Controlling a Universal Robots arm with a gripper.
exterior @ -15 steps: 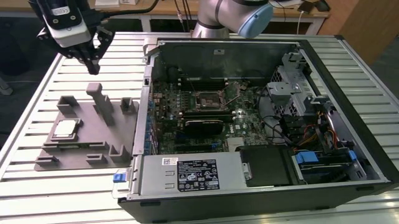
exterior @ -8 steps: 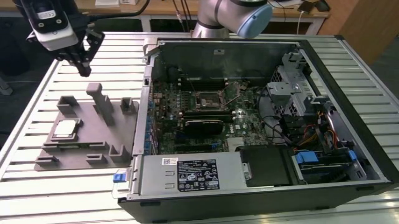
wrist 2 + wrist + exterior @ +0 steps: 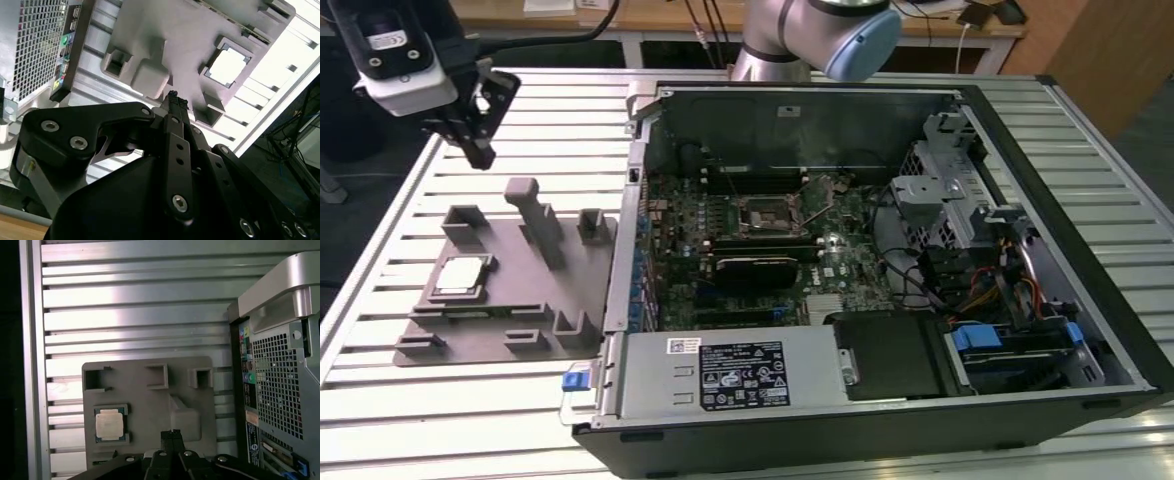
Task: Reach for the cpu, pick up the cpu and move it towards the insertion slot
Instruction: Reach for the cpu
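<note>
- The claw hung at the exterior view's upper left, above the slatted table. In both wrist views its fingertips met in a narrow point with nothing between them.
- Below it in the exterior view lay the grey fixture plate, set with upright blocks and shallow pockets.
- One square pocket on the plate's left part held the cpu, lying flat with its silvery top upward.
- The cpu sat well apart from the claw, lower in the exterior view and untouched.
- The open computer case took up the exterior view's centre and right. Inside it, on the board, sat the insertion slot, a metal frame around a dark centre.
- The exterior view gave the inside of the case. The first wrist view gave its perforated outer panel, standing just beside the plate.
</note>
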